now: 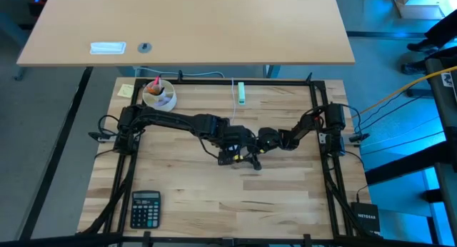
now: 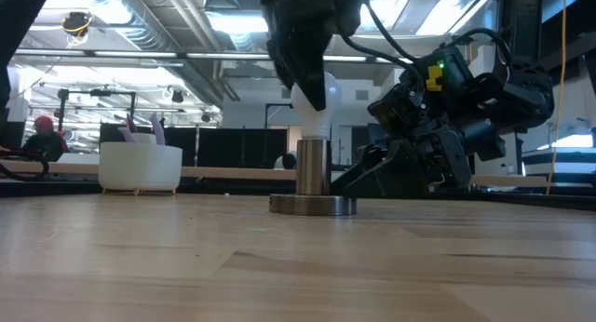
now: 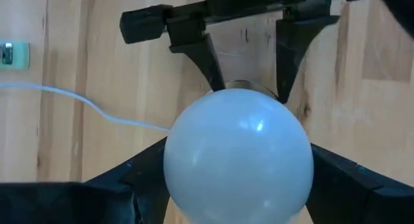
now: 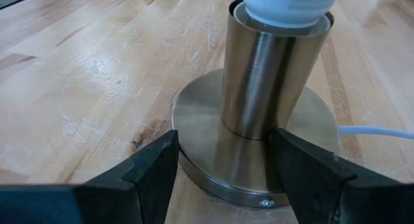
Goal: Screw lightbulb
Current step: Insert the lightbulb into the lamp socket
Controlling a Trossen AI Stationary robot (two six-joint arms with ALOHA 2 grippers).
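The white frosted lightbulb (image 2: 321, 106) stands upright with its neck in the mouth of the brushed-metal socket tube (image 2: 312, 167), which rises from a round metal disc (image 2: 313, 205) at mid-table. My left gripper (image 1: 235, 142) comes down from above and is part open around the bulb (image 3: 238, 159). My right gripper (image 4: 223, 166) comes in low from the table's right, open. Its fingers stand on either side of the tube's foot (image 4: 259, 114), over the disc (image 4: 197, 117). The bulb's screw base is hidden inside the tube. My left gripper has the bulb's round globe at its widest part (image 3: 178, 169) between its two fingers (image 3: 132, 188). The fingers point down from above. The bulb stands upright, its lower end in the socket tube. My right gripper has one finger (image 4: 291, 162) up against the tube's foot. The other finger (image 4: 158, 162) stands apart from the tube, with bare disc between them. Whether the fingers rest on the disc, I cannot tell.
A thin white cord (image 3: 97, 111) runs from the socket toward a green switch (image 1: 241, 94) at the far edge. A white bowl (image 1: 158, 96) stands at the far left and a calculator (image 1: 146, 208) at the near left. A person (image 2: 42, 136) shows in the room beyond.
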